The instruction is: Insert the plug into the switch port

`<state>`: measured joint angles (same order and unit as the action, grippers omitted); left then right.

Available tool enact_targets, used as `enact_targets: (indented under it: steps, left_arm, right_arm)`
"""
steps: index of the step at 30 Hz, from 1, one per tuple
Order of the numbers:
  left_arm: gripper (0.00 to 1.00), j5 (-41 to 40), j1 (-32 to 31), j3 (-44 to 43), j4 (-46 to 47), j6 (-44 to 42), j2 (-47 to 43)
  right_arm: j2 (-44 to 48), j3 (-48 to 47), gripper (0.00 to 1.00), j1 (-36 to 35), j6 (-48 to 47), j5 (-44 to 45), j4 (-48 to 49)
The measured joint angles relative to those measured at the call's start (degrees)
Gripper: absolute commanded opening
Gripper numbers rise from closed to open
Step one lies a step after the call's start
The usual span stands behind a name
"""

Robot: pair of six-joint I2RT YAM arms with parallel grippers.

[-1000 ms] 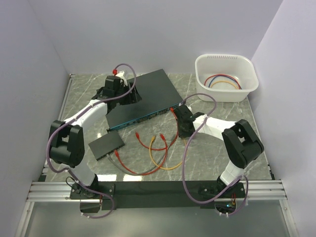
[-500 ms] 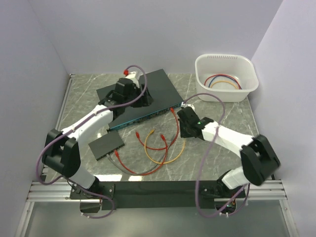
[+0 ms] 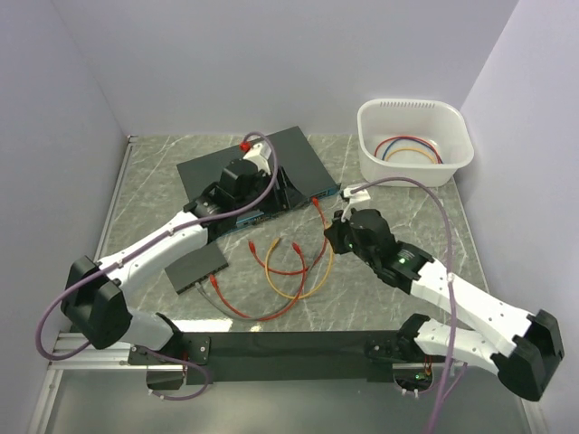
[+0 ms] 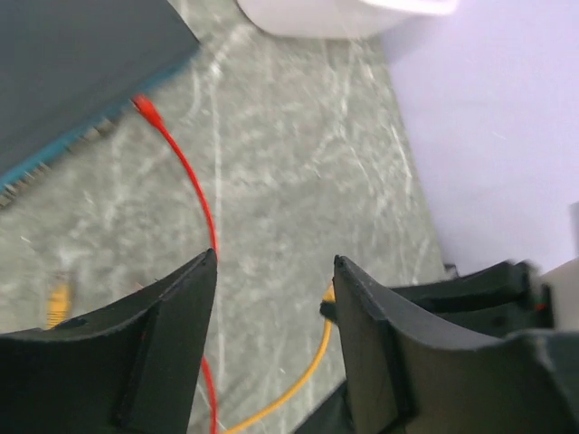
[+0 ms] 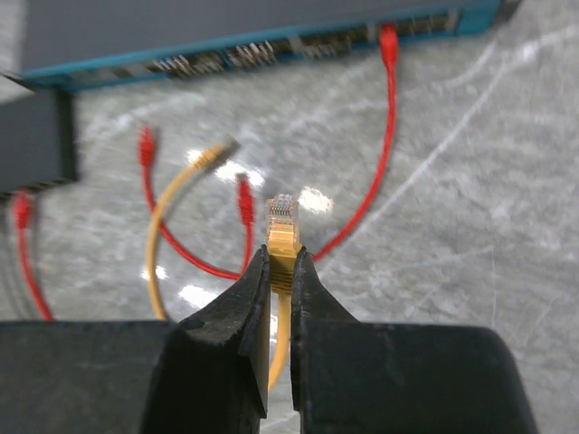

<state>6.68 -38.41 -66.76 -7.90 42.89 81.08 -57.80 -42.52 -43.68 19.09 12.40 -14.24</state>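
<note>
A: Left arm [image 3: 154, 249]?
B: Elbow back at the near left, forearm reaching forward. Left gripper [image 4: 276, 262] jaws apart.
A: Right arm [image 3: 470, 303]?
B: Elbow out right, forearm angled inward. Right gripper [image 5: 280, 262] pinched on the plug [image 5: 282, 215].

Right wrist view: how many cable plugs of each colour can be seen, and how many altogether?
Red plugs: 4, one at the switch port row
Yellow plugs: 2, one held between the right fingers
Total: 6
</note>
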Motion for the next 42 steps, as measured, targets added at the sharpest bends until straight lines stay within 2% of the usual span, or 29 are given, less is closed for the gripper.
enact_targets:
  steps: [6, 13, 20, 26, 29, 31, 32, 33, 34, 38, 39, 42]
  left_arm:
    - [0.58, 3.2, -1.7, 7.0, 4.6, 3.0, -4.7]
    - [0.59, 9.4, -2.4, 13.4, 15.0, 4.6, -7.0]
    - [0.59, 13.4, -3.5, 14.7, 21.0, 4.7, -7.0]
    - [0.53, 13.7, -4.9, 14.7, 22.8, 4.4, -6.3]
    - [0.47, 13.3, -5.1, 14.6, 23.5, 4.4, -4.9]
    - [0.33, 12.9, -5.2, 14.6, 23.7, 4.4, -3.9]
    - [0.24, 12.8, -5.2, 14.6, 23.8, 4.5, -3.6]
    - [0.09, 12.7, -5.3, 14.6, 24.0, 4.6, -3.3]
    - [0.03, 12.8, -5.4, 14.6, 24.2, 4.7, -3.2]
    - [0.00, 12.5, -5.9, 14.5, 24.6, 3.9, -3.2]
    - [0.00, 12.5, -6.0, 14.5, 24.8, 3.7, -3.2]
    - [0.00, 13.0, -6.1, 14.5, 26.0, 3.0, -3.2]
  right_arm:
    - [6.1, 0.9, 0.00, -0.7, -1.2, -1.2, 4.5]
    - [6.4, 0.9, 0.00, -0.7, -1.6, -6.3, 8.7]
    - [5.7, 0.9, 0.00, -0.7, -0.9, -9.7, 10.6]
    - [5.7, 0.9, 0.00, -0.7, -0.7, -10.8, 11.8]
    - [5.7, 0.9, 0.00, -0.7, -0.7, -11.3, 11.5]
    - [5.7, 0.9, 0.00, -0.7, -0.7, -11.6, 11.5]
    - [5.8, 0.9, 0.00, -0.7, -0.7, -11.7, 11.5]
    - [5.8, 0.9, 0.00, -0.7, -0.7, -11.8, 11.5]
    - [5.8, 0.9, 0.00, -0.7, -0.7, -11.8, 11.3]
    - [7.0, 1.7, 0.00, -0.7, -0.5, -11.9, 11.6]
    - [7.3, 1.8, 0.18, -0.7, -0.5, -11.9, 11.5]
    - [8.0, 1.7, 0.55, -0.6, 1.0, -12.1, 11.6]
